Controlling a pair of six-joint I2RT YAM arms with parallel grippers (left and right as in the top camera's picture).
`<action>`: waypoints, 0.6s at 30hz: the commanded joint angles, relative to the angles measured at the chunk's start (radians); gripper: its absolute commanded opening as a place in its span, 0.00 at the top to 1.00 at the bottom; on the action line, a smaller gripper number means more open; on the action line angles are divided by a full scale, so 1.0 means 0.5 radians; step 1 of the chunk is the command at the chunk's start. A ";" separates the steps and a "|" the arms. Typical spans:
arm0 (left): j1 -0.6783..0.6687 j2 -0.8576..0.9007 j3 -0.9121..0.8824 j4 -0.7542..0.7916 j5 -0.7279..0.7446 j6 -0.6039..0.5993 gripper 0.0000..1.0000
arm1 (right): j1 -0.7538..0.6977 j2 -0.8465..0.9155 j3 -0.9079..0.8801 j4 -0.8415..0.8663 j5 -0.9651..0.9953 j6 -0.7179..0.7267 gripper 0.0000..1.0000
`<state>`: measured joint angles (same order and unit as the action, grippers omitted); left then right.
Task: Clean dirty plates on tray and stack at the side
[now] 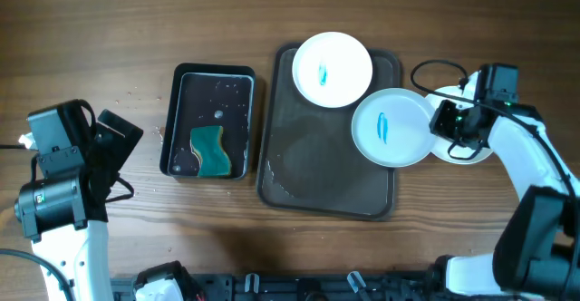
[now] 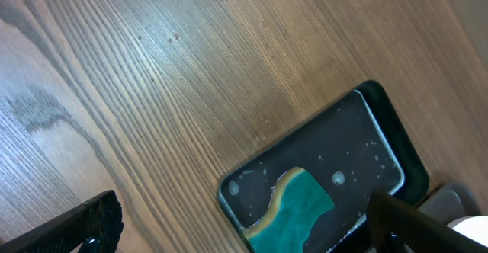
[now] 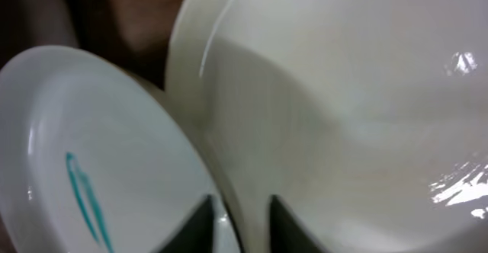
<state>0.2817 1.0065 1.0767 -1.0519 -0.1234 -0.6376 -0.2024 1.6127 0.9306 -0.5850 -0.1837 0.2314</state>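
Nearly closed, right gripper [image 3: 238, 221] pinches smeared plate [image 1: 391, 127], hiding another plate [image 1: 478, 151]; left gripper [image 2: 244, 226] gapes.

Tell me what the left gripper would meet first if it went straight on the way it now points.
Probably the black pan: the left wrist view shows it ahead of the open left gripper, its near corner and the sponge closest. Depth is unclear, so the table could come first.
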 commanded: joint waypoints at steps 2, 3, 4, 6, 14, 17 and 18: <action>0.011 -0.020 0.035 -0.001 -0.033 0.008 0.00 | 0.002 -0.007 -0.005 -0.079 -0.036 -0.024 0.96; 0.011 -0.020 0.035 -0.001 -0.033 0.008 0.00 | 0.002 -0.038 0.005 -0.119 -0.036 -0.021 0.95; 0.011 -0.020 0.035 -0.001 -0.033 0.009 0.00 | 0.002 -0.078 0.014 -0.166 -0.029 -0.021 0.96; 0.011 -0.020 0.035 -0.001 -0.034 0.008 0.00 | 0.002 -0.172 0.036 -0.258 -0.014 -0.022 0.96; 0.011 -0.020 0.035 -0.001 -0.033 0.008 0.00 | 0.037 -0.694 0.055 -0.715 -0.160 -0.044 0.96; 0.011 -0.020 0.035 -0.001 -0.033 0.008 0.00 | 0.158 -0.788 0.018 -0.806 -0.175 -0.041 0.96; 0.011 -0.020 0.035 -0.001 -0.033 0.008 0.00 | 0.219 -0.796 -0.007 -0.808 -0.176 -0.035 0.96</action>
<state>0.2821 1.0065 1.0767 -1.0519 -0.1234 -0.6380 -0.1638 1.2404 0.9340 -0.9802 -0.2268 0.2214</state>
